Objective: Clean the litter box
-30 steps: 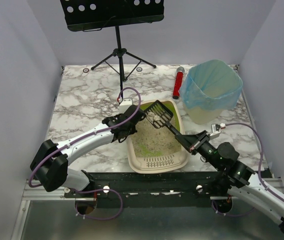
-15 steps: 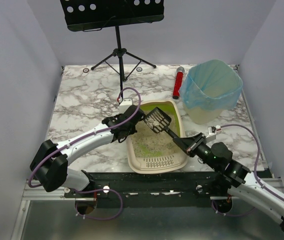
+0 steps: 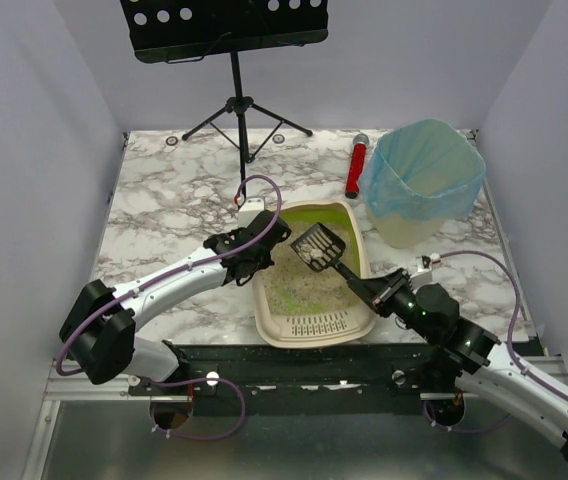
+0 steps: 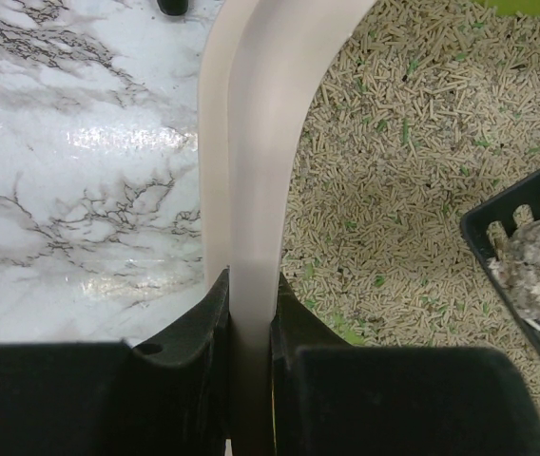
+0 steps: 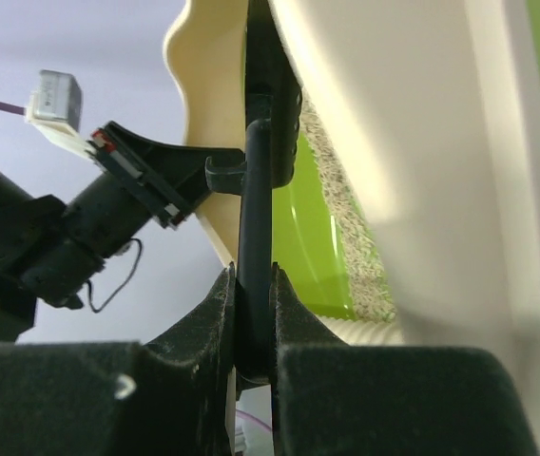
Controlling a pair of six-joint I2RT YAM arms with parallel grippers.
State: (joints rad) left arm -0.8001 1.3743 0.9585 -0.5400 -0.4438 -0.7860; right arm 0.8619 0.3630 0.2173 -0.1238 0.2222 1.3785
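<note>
The litter box (image 3: pixel 264 318) is a beige tray with a lime-green inner rim and tan granules (image 4: pixel 394 171), and it sits in front of the arms. My left gripper (image 3: pixel 261 262) is shut on its left rim (image 4: pixel 251 142); the beige wall runs between the fingers of this gripper (image 4: pixel 249 313). My right gripper (image 3: pixel 379 292) is shut on the handle (image 5: pixel 256 209) of a black slotted scoop (image 3: pixel 318 247). The scoop head hangs above the litter over the far right part of the box. Pale clumps (image 4: pixel 536 271) lie in it.
A bin lined with a translucent blue bag (image 3: pixel 424 180) stands at the back right. A red cylinder (image 3: pixel 356 165) lies to its left. A black music stand (image 3: pixel 239 100) stands at the back.
The right arm has moved down and the scoop head with its clumps has come a little nearer and lower over the box. The left arm has not moved.
</note>
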